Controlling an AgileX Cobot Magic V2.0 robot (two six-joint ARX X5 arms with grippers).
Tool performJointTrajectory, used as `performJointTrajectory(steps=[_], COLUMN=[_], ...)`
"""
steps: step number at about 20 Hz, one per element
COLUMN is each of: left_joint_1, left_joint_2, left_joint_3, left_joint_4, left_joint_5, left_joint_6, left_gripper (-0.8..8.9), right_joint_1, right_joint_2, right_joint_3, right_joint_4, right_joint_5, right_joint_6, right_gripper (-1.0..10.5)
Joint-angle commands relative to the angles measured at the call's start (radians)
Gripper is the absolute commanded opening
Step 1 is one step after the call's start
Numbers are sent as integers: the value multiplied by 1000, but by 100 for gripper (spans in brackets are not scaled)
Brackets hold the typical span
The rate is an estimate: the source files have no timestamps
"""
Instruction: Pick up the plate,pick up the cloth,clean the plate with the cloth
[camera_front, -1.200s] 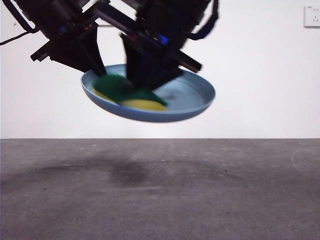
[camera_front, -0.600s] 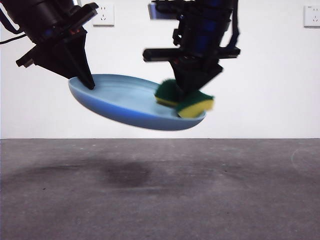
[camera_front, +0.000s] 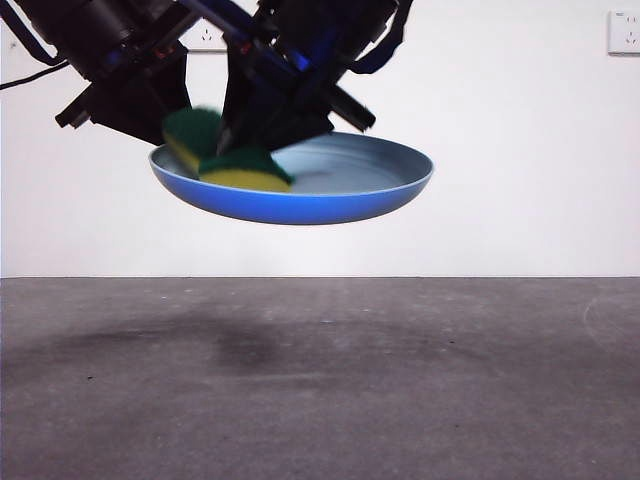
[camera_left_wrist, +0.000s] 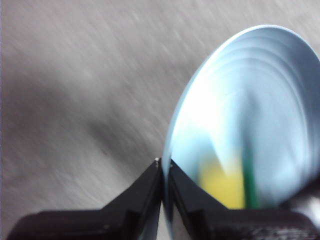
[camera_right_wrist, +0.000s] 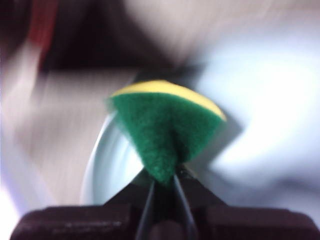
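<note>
Left gripper (camera_left_wrist: 162, 167) pinching the rim of the round light-blue plastic plate (camera_front: 340, 185), held aloft | right gripper (camera_right_wrist: 162, 182) clamped on the yellow-and-green sponge cloth (camera_front: 225, 160), pressed in the plate's bowl by the held rim | wiping should run toward the free edge.

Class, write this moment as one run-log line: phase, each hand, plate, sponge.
phase: wiping | left hand: shut on plate rim, plate held above table | right hand: shut on sponge, sponge inside plate near the left hand's side
</note>
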Motion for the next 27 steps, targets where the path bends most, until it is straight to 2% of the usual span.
performJointTrajectory(steps=[1,3,4,7,8,10,12,15,18,20,21,23,25,27], left_joint_1=[-2,-2,-2,-5,-7,-13,-13,-21,-24,-24,-24,-22,-3,14], left_joint_2=[-5,-5,-5,-5,-5,-5,-5,-5,-5,-5,-5,6,23,45], left_joint_3=[3,3,3,3,3,3,3,3,3,3,3,3,3,3], left_joint_4=[8,-5,-19,-65,-78,-92,-101,-94,-76,-59,-55,-40,-25,4], left_joint_5=[-16,-16,-16,-11,-7,2,23,37,32,-25,-83,-227,-260,-260], left_joint_6=[-7,-6,-3,6,17,32,37,39,39,41,55,64,82,81], left_gripper=[-8,-8,-8,-8,-9,-9,-9,-8,-9,-9,-9,-8,-9,-9], right_joint_1=[14,14,10,-28,-51,-77,-100,-122,-127,-127,-127,-127,-127,-127], right_joint_2=[16,16,16,16,16,16,16,16,16,10,0,-40,-101,-163], right_joint_3=[-11,-11,-11,-11,-11,-11,-11,-11,-11,-11,-11,-11,-11,-11], right_joint_4=[-146,-276,-315,-300,-251,-166,-66,62,165,197,196,178,138,83], right_joint_5=[10,142,254,558,608,591,531,362,183,91,73,80,97,161], right_joint_6=[-36,-56,-70,-98,-98,-97,-84,-42,-36,-35,-30,27,42,42], right_gripper=[-17,-17,-17,-17,-16,-16,-16,-16,-17,-17,-17,-17,-17,-17])
